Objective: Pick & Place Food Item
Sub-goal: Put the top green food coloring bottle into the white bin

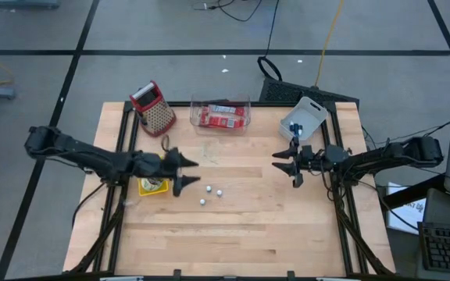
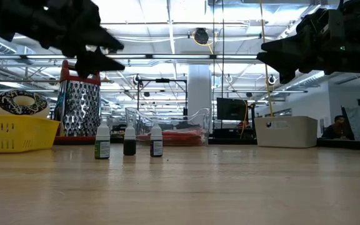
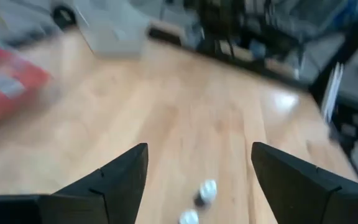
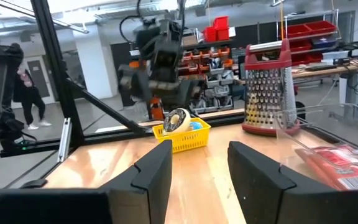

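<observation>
A yellow basket (image 1: 153,186) stands at the table's left with a glazed doughnut (image 4: 178,119) in it. My left gripper (image 1: 194,174) hovers open just right of the basket, above the table, pointing toward three small dropper bottles (image 2: 130,140) that stand upright on the wood. My right gripper (image 1: 281,165) hangs open at the table's right, clear of the board, pointing toward the left arm. Neither has anything between its fingers. A red food packet (image 1: 222,117) lies in a clear tub (image 1: 244,105) at the far edge.
A red-topped metal grater (image 1: 153,105) stands at the far left beside the tub. A white bin (image 1: 303,119) holding small items sits at the far right corner. Bare wood stretches across the middle and the near half of the table (image 1: 233,242).
</observation>
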Controlling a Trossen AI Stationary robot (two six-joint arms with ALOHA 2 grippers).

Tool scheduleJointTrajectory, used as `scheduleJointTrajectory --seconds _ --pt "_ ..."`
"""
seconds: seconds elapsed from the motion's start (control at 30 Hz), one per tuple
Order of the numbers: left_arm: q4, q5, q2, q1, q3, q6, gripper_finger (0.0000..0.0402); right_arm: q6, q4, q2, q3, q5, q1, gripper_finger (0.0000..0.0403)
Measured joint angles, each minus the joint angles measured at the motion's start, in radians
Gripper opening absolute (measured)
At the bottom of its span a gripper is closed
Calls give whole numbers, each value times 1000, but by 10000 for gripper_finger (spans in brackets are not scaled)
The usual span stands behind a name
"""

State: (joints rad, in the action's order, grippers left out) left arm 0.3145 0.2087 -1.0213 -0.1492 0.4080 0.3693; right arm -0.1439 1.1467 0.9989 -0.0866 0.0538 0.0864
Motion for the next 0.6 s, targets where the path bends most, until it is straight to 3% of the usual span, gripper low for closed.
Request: scheduleJointTrajectory --seconds 0.27,0.6 --pt "76 1 -232 -119 7 -74 268 0 -7 0 -2 -3 0 142" --pt "196 63 -449 -127 7 -103 255 -1 -7 0 -4 -5 0 141"
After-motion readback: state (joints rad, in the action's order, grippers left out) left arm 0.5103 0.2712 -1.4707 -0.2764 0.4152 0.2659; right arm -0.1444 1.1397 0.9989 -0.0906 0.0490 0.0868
